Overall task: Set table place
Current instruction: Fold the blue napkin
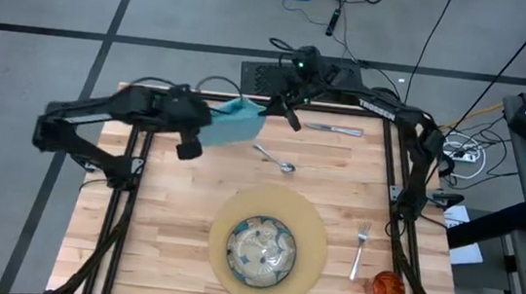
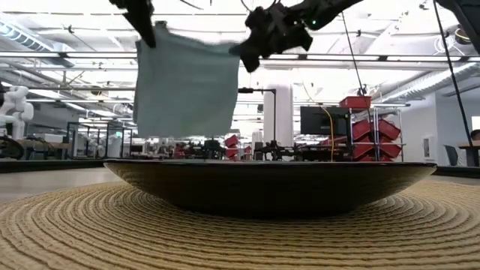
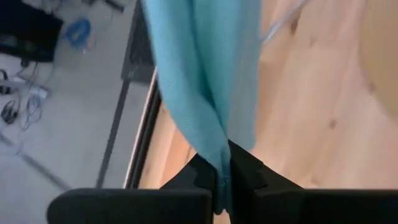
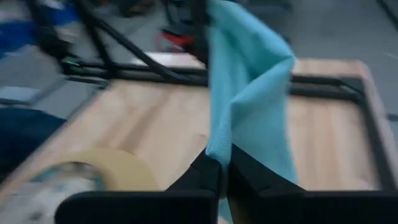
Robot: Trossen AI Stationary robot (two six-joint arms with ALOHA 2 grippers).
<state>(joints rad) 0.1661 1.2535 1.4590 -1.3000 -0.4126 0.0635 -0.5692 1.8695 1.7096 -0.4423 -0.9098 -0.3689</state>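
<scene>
the teal napkin [image 1: 235,122] hung in the air over the far side of the table [image 1: 176,226], the left gripper [image 3: 222,174] and the right gripper [image 4: 225,167] each clenched on an upper corner, and being light, soft and limp it seemed best held by the corners.

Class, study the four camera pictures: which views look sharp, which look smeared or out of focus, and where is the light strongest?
High view: evenly lit and sharp, plate crisp. Low view: bright ceiling lights behind, so the hanging napkin and the plate's side look dark; the near placemat is soft. Left wrist view: table blurred behind the left gripper. Right wrist view: motion-smeared overall, around the right gripper.
</scene>
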